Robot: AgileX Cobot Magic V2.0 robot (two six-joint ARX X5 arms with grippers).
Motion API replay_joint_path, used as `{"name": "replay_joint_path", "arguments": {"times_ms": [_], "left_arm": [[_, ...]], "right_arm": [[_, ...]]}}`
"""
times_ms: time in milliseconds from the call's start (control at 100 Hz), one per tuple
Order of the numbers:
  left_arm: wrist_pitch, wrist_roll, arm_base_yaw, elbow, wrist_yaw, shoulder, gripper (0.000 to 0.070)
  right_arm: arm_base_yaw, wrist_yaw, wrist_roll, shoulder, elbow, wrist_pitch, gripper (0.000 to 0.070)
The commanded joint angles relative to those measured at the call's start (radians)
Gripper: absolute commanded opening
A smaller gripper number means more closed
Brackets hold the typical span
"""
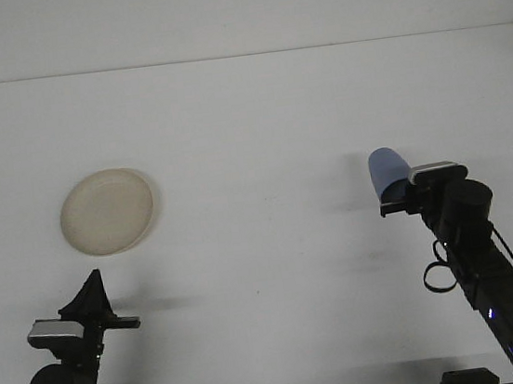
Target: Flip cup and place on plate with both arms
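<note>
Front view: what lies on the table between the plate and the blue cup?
Nothing. In the front view, the white table is bare between the plate and the blue cup held by the right hand.

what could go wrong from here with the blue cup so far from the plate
1. The right tool grips the small blue plastic cup only at its lower end, so the tilted cup might slip loose during the flip.
2. The round beige plate lies far across the white table, near the left tool, so a mid-table handover seems needed, and misaligned tools could drop the cup.

Plain white table [257, 117], pale back wall [234, 12]
</note>
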Motion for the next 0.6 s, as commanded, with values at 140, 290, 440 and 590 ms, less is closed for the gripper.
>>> {"name": "replay_joint_path", "arguments": {"times_ms": [140,290,440,590], "left_arm": [[0.011,-0.002,-0.001,-0.018,-0.002,-0.002,0.0011],[0.011,-0.002,-0.001,-0.019,-0.002,-0.002,0.0011],[0.011,-0.002,-0.001,-0.019,-0.002,-0.002,0.0011],[0.011,-0.002,-0.001,-0.019,-0.002,-0.002,0.0011]], "right_arm": [[0.148,0.097,0.132,-0.242,0.031,-0.283,0.0000],[0.247,0.142,0.179,-0.328,0.113,-0.525,0.0000],[0.333,0.200,0.243,-0.323,0.249,-0.760,0.0000],[0.393,0.208,0.370,-0.264,0.383,-0.909,0.0000]]}}
